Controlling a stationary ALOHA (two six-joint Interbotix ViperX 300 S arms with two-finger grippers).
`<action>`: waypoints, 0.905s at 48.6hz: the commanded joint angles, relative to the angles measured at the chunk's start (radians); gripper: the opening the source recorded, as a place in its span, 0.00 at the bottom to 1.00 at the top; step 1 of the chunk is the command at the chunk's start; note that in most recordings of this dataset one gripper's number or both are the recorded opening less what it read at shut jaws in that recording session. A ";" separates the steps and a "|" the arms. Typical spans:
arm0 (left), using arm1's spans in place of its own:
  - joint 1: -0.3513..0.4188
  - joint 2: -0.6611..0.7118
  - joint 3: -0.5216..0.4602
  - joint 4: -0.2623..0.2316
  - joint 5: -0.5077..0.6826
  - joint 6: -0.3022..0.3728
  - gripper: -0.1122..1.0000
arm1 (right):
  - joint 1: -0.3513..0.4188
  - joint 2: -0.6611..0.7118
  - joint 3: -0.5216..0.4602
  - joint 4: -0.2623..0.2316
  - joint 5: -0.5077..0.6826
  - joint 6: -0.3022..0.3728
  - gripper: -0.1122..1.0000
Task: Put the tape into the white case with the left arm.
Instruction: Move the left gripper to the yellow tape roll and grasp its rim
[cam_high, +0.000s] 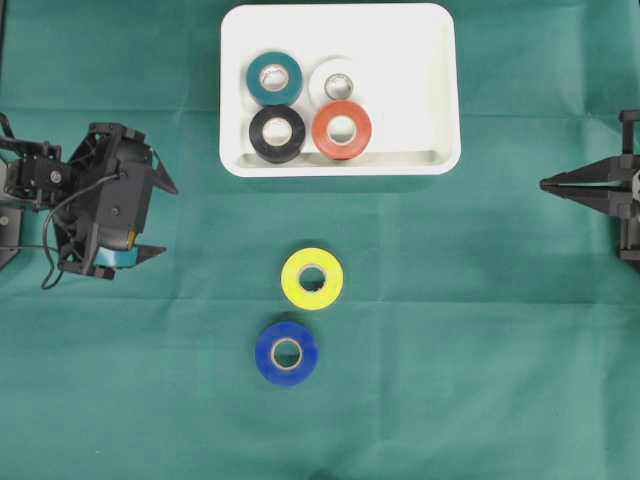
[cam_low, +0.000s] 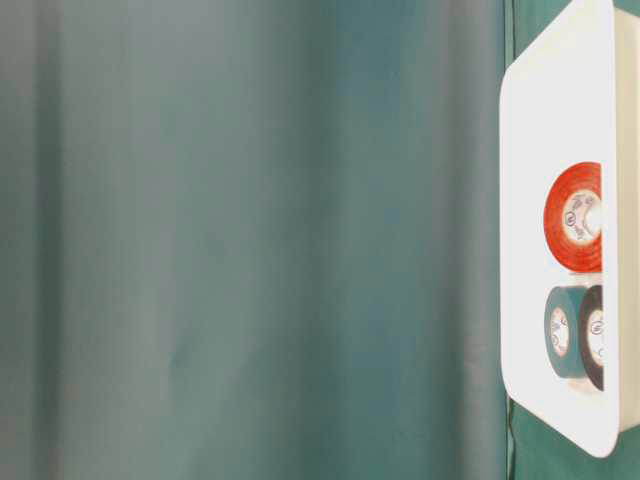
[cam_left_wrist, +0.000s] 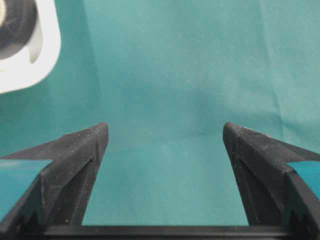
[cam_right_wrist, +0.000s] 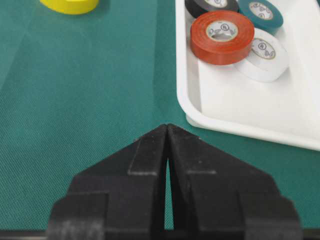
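Currently the left gripper (cam_high: 160, 220) sits at the left edge of the green cloth (cam_high: 480, 330), its fingers (cam_left_wrist: 85, 150) spread wide with nothing between them. Yellow tape (cam_high: 312, 278) and blue tape (cam_high: 287, 353) lie mid-cloth, just apart. At the far side, the case (cam_high: 420, 60) holds teal, white, black and red rolls. At the right edge, the right gripper (cam_right_wrist: 167, 131) is pressed together, empty.

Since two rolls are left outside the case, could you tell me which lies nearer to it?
The yellow tape roll; it lies between the white case and the blue roll.
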 joint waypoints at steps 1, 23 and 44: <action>-0.008 -0.003 -0.026 0.000 -0.002 0.000 0.94 | -0.003 0.006 -0.009 -0.002 -0.011 0.002 0.02; -0.018 0.179 -0.175 -0.002 -0.057 -0.008 0.93 | -0.003 0.006 -0.009 -0.002 -0.011 0.002 0.02; -0.046 0.431 -0.410 -0.002 -0.077 -0.008 0.93 | -0.003 0.006 -0.009 -0.002 -0.011 0.002 0.02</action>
